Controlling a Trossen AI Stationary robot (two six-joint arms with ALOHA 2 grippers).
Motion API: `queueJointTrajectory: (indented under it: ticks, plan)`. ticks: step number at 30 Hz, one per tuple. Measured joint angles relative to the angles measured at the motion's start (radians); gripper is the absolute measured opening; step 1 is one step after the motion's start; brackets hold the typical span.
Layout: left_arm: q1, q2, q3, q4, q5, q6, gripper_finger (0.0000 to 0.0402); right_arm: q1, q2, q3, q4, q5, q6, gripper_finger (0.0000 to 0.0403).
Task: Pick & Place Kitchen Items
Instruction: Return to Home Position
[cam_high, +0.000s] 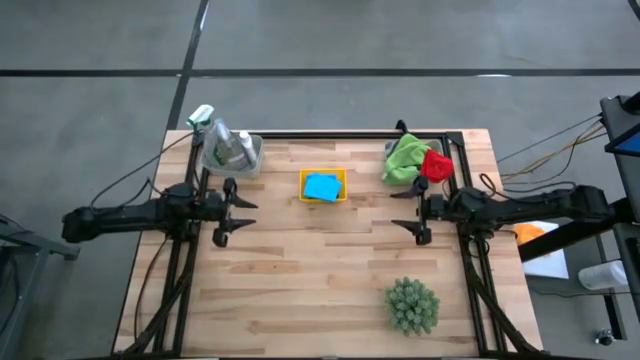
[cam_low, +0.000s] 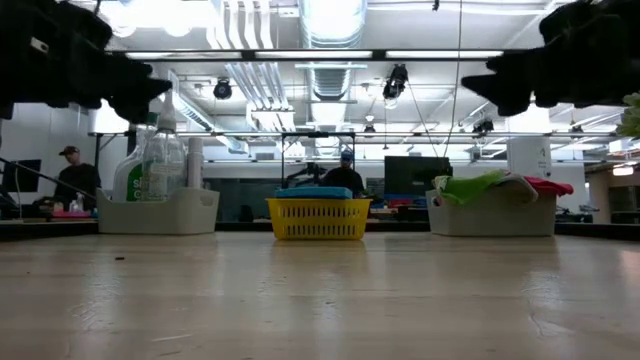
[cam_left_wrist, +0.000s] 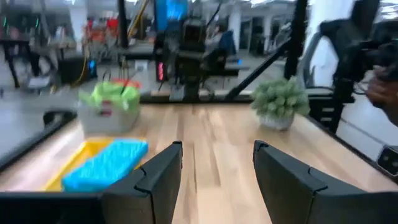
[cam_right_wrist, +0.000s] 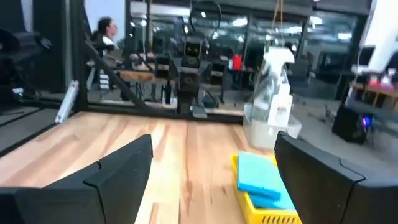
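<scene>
The blue sponges (cam_high: 321, 187) lay in the yellow bin (cam_high: 343, 180) at upper centre. I judged them light and soft, best pinched gently across the narrow width. My left gripper (cam_high: 232, 212) and right gripper (cam_high: 418, 212) hung on either side of the bin, fingers apart, holding nothing.

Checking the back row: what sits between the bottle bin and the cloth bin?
A yellow basket holding blue sponges, midway between them; the high and low views both show it.

Note the blue sponges (cam_high: 321, 187), piled flat in the yellow bin (cam_high: 342, 175) at mid-table. The clear spray bottle (cam_high: 212, 128) stands upright in the back-left tub (cam_high: 232, 172). Green cloth (cam_high: 405, 158) and red cloth (cam_high: 436, 165) lie crumpled, touching, in the back-right tub (cam_low: 490, 215).
</scene>
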Motion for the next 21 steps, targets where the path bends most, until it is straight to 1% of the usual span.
queueJointTrajectory:
  ticks: [3, 6, 9, 11, 15, 16, 19, 21]
  plan:
    - [0.0, -0.051, 0.0, 0.009, 0.033, 0.049, 0.0201, 0.0, -0.109, 0.0, -0.086, -0.018, -0.012, 0.033]
    - [0.002, -0.126, -0.006, 0.0, 0.033, 0.07, 0.0201, 0.0, -0.231, 0.0, -0.189, -0.046, -0.014, 0.033]
    - [0.004, -0.211, -0.031, -0.001, 0.033, 0.072, 0.0201, 0.0, -0.355, 0.0, -0.283, -0.097, -0.013, 0.033]
    - [0.006, -0.212, -0.049, 0.023, 0.033, 0.072, 0.0201, 0.0, -0.441, 0.0, -0.357, -0.122, -0.009, 0.033]
    - [0.006, -0.209, -0.052, -0.027, -0.004, 0.048, 0.0201, 0.0, -0.62, 0.0, -0.567, -0.126, -0.005, 0.033]
    - [0.007, -0.212, -0.052, -0.032, -0.004, 0.046, 0.0201, 0.0, -0.649, 0.0, -0.622, -0.126, -0.005, 0.033]
    - [0.008, -0.212, -0.052, -0.021, -0.005, 0.053, 0.0201, 0.0, -0.644, 0.0, -0.668, -0.127, 0.009, 0.033]
    - [0.009, -0.212, -0.052, -0.034, -0.028, 0.054, 0.0201, 0.0, -0.636, 0.0, -0.692, -0.12, 0.012, 0.033]
